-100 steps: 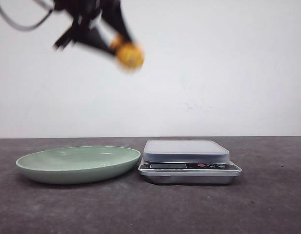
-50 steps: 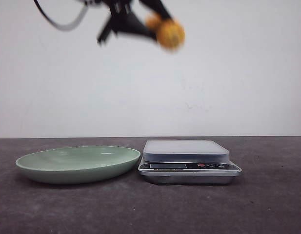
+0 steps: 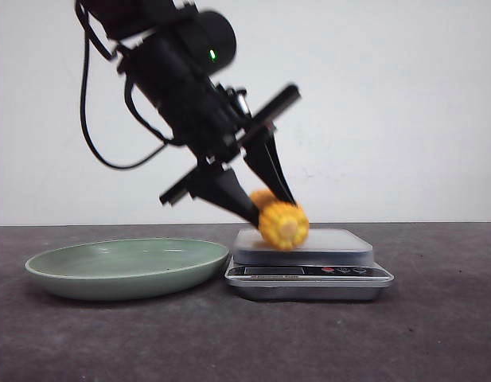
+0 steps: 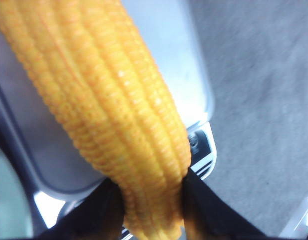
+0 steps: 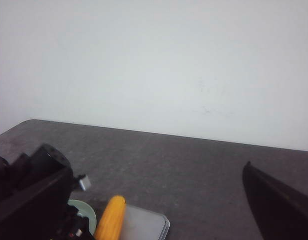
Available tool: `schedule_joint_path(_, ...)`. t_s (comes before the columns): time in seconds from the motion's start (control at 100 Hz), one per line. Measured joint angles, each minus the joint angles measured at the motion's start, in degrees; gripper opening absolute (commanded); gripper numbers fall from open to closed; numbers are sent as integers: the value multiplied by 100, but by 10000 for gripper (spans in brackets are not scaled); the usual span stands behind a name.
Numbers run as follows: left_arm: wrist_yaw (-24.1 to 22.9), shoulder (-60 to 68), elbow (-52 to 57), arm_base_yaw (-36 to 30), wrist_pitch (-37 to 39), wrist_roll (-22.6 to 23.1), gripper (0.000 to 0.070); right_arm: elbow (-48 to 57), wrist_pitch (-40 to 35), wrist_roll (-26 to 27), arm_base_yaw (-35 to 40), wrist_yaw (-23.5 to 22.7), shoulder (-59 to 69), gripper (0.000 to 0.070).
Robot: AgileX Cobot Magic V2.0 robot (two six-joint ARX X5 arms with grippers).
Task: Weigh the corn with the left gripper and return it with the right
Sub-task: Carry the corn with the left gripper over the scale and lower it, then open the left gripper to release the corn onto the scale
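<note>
Change: the left gripper (image 3: 271, 208) has come down from high up, bringing the corn (image 3: 283, 225) to the kitchen scale (image 3: 309, 272).
Grip: fingers clamping the cob.
Plate: the green plate (image 3: 127, 267) is sitting at the scale's 9 o'clock.
Right gripper (image 5: 276, 205): both fingers showing; wide open and empty.

Lighting's even and bright, pretty diffuse, with just faint soft shadows under the green plate (image 3: 126, 267) and scale (image 3: 309, 267). Front view is fairly sharp. Left wrist view's super close, so the corn (image 4: 104, 115) looks soft and blurry.
</note>
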Motion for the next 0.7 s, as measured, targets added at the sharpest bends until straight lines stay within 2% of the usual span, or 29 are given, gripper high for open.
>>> schedule_joint_path(0.26,-179,4,2,-68,68,-2,19,0,-129,7,2,0,0,688)
schedule_joint_path(0.39,-236,4,2,-70,63,-4,52,0,-162,7,2,0,0,688)
schedule_joint_path(0.45,-240,4,4,-70,37,-2,165,0,-173,7,2,0,0,688)
schedule_joint_path(0.54,-258,4,20,-70,-24,-4,428,0,-173,7,2,0,0,688)
schedule_joint_path(0.57,-262,4,20,-70,-42,-2,495,0,-173,7,2,0,0,688)
schedule_joint_path(0.64,-306,4,20,-70,-94,-2,556,0,-173,7,2,0,0,688)
schedule_joint_path(0.7,-310,7,33,-61,-160,0,564,0,-173,9,2,0,0,688)
